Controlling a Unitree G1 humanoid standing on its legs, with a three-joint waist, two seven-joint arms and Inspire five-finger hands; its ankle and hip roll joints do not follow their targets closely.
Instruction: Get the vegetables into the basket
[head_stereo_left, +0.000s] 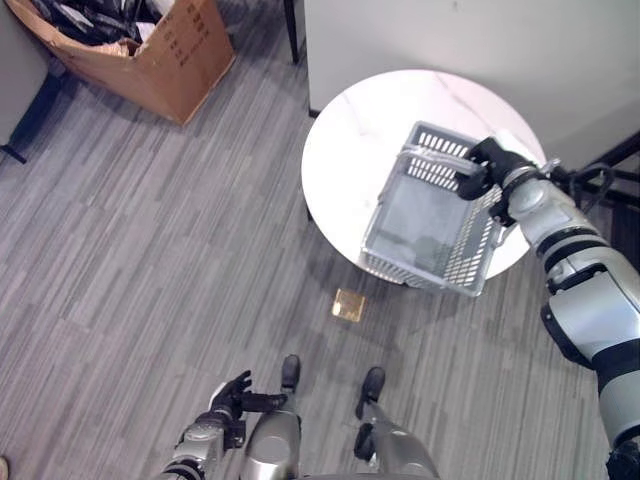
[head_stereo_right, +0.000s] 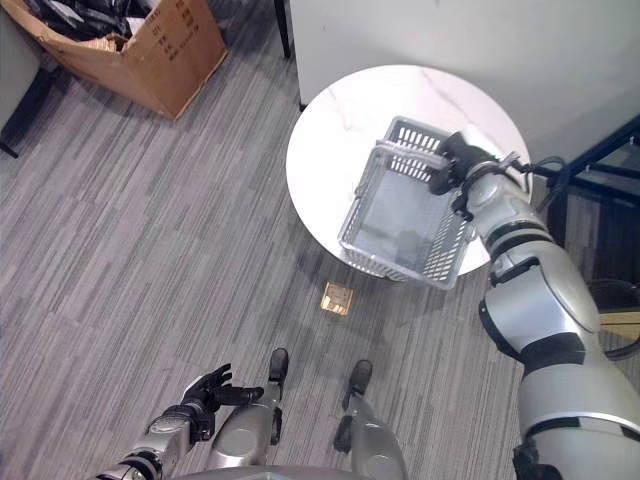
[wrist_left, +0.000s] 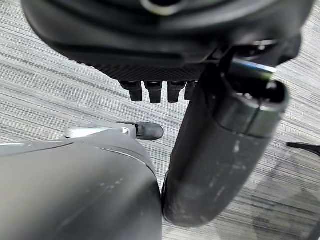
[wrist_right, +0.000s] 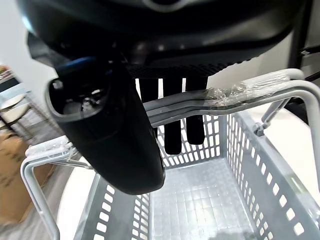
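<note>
Basket (head_stereo_left: 430, 225): grey plastic w/ perforated walls, at the edge of the round white table (head_stereo_left: 370, 140) on the side nearest the robot, tilted, its near end hanging past the rim. Inside looks empty, bare mesh floor in the right wrist view. Its wire handles (wrist_right: 220, 97), wrapped in clear film, are gathered together and raised.

Right hand (head_stereo_left: 482, 165) is over the basket's far right end, fingers (wrist_right: 172, 130) hooked under the bundled handles, thumb on the other side, so it's gripping them. Right arm reaches in from the right side across the table rim.

Left hand (head_stereo_left: 235, 392) hangs low by the robot's side over the grey striped carpet (head_stereo_left: 150, 250), well apart from table & basket. Fingers loosely spread, thumb sticking out, holding nothing.

Small tan square object (head_stereo_left: 349, 304) lies on the carpet just in front of the table; can't tell what it is.

Cardboard box (head_stereo_left: 150, 45), open, sits on the floor at the far left, dark stuff inside. White wall panel behind the table.
</note>
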